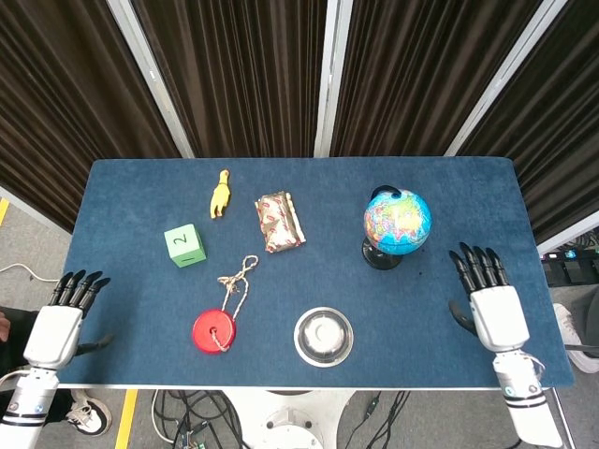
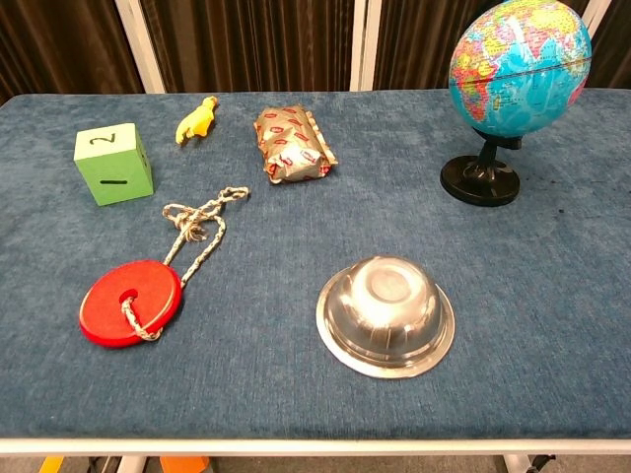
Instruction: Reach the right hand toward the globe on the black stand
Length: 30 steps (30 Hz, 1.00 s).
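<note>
A small blue globe point(image 1: 397, 222) on a black stand point(image 1: 378, 254) is on the right half of the blue table; the chest view shows the globe point(image 2: 520, 67) and its stand point(image 2: 479, 180) at the upper right. My right hand point(image 1: 486, 296) is over the table's right front part, fingers straight and apart, holding nothing, to the right of and nearer than the globe. My left hand point(image 1: 64, 313) hangs off the table's left front corner, fingers spread and empty. Neither hand shows in the chest view.
An upturned steel bowl point(image 1: 324, 336) lies at the front centre, near the right hand's left. A red disc on a rope point(image 1: 214, 330), a green cube point(image 1: 184, 245), a foil-wrapped packet point(image 1: 279, 222) and a yellow toy point(image 1: 220, 194) lie on the left and middle.
</note>
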{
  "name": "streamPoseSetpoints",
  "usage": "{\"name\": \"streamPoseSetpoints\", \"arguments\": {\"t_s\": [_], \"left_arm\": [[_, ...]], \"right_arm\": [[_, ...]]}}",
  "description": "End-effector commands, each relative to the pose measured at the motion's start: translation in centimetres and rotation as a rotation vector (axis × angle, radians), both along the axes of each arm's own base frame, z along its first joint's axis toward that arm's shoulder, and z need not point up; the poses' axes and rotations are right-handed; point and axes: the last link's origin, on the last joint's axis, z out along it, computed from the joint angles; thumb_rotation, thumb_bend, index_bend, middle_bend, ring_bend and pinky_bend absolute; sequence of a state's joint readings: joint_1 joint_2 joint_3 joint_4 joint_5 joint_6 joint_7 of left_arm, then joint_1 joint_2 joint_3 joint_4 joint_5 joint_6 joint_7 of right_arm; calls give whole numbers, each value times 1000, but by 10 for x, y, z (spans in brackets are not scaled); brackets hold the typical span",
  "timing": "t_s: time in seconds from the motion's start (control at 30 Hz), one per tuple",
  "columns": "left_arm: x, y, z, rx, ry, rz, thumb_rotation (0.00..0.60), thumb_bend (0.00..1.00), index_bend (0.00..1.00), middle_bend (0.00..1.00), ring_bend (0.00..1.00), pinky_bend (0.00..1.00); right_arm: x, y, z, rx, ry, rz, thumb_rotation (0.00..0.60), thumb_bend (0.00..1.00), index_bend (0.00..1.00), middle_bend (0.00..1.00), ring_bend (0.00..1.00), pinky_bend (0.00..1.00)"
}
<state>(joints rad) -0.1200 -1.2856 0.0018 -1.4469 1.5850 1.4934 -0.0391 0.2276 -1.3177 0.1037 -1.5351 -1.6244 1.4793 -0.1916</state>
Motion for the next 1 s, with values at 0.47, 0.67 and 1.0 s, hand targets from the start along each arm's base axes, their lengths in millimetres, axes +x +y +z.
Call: {"name": "streamPoseSetpoints", "arguments": {"t_s": [0.47,0.67,1.0], "left_arm": [[-9,-1,1,8,-7,20,600,0,146,89,24,50],[-10,-2,0,6,-9,21,600,0,146,89,24,50],[-11,-3,-1,1,-8,22,600,0,146,89,24,50]], "right_arm": [[47,-48,-35,97,63,68,600,196,0,0,0,0],[42,-52,-33,93,81,31,600,192,0,0,0,0],[7,-59,-20,32,24,-277,600,176,0,0,0,0]]}}
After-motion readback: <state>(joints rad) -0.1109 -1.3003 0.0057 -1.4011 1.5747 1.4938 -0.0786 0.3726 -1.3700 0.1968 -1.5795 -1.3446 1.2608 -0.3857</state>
